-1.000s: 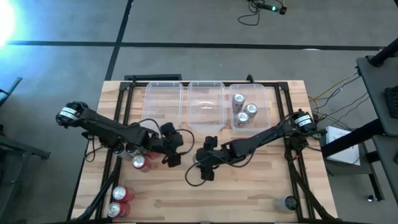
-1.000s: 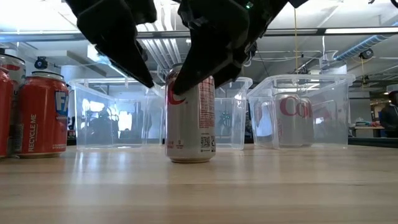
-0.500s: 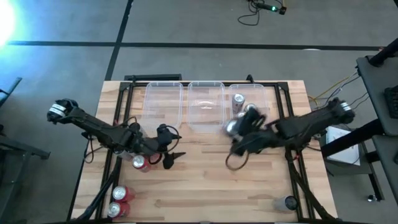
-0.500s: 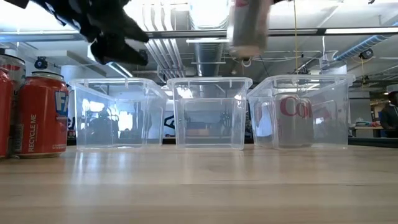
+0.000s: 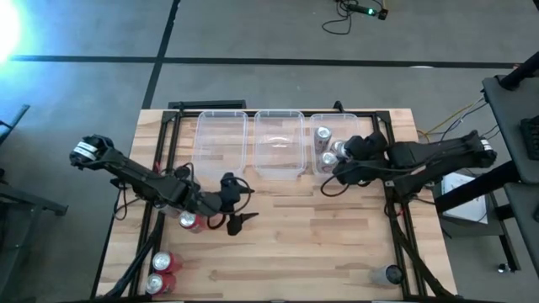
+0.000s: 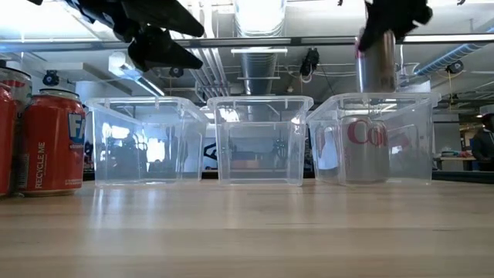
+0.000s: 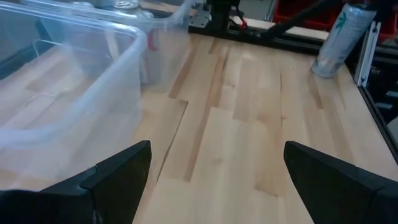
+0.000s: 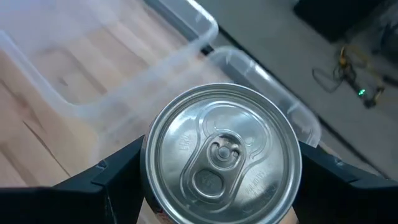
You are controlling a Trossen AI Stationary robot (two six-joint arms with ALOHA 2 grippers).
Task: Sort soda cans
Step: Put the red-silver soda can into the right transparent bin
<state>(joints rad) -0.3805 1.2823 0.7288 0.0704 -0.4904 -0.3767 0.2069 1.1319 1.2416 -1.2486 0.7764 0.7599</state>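
Your right gripper (image 5: 342,157) clamps a silver can (image 8: 222,154) above the right bin (image 6: 417,123); left gripper (image 5: 238,220) open, empty.

Table (image 5: 337,252): pale wood planks showing a smooth, faintly glossy finish.
Bins (image 6: 259,139): clear plastic catching the light (thin, glossy walls).
Held can (image 8: 222,152): brushed silver metal top gleaming.
Red cans (image 6: 52,140): glossy painted metal.
Fingers (image 7: 118,180): looking like matt black plastic.
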